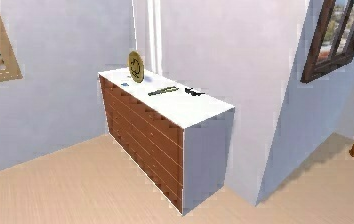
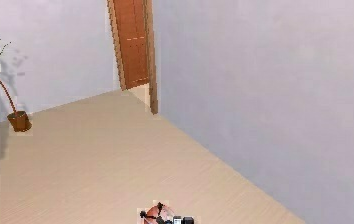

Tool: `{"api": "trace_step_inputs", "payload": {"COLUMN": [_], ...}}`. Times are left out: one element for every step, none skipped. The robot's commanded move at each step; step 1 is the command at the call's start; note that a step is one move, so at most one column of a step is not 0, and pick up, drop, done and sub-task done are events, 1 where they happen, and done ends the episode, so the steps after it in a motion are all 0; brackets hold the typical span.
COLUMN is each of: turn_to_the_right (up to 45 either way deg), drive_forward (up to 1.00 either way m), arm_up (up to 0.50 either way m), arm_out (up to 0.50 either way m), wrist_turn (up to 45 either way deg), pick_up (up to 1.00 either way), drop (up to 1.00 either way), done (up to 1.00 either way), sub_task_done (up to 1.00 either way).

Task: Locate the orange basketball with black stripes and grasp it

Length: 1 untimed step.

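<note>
Wood-fronted and white-topped, the dresser [image 1: 145, 135] carries a round golden disc [image 1: 135, 66] that looks too flat and yellow to be the basketball, but the ball shows at the gripper and the search is judged finished. The gripper [image 2: 163, 215] sits low against the floor [image 2: 105, 160]; whether its jaws hold anything cannot be told. Mistaking the disc for the ball would waste a reach, and turning close by could clip the dresser's corner.
</note>
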Motion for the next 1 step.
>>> {"api": "trace_step_inputs", "payload": {"turn_to_the_right": [0.0], "drive_forward": [0.0], "arm_up": [-0.3], "arm_out": [0.0], "wrist_turn": [0.0], "pick_up": [0.0], "drop": [0.0], "done": [0.0], "sub_task_done": [0.0]}}
